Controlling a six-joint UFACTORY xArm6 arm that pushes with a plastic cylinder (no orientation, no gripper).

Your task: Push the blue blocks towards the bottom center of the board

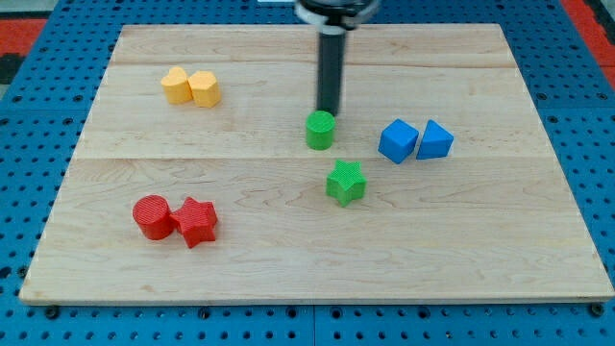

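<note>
A blue cube (397,140) and a blue triangular block (434,140) sit touching side by side at the view's right of centre. My tip (328,112) is just above the green cylinder (320,130), at its top edge, well to the left of the blue blocks. The rod rises from there to the view's top.
A green star block (345,183) lies below and right of the green cylinder. Two yellow blocks (190,86) sit at the upper left. A red cylinder (152,216) and a red star (196,222) sit at the lower left. The wooden board (317,269) rests on a blue pegboard.
</note>
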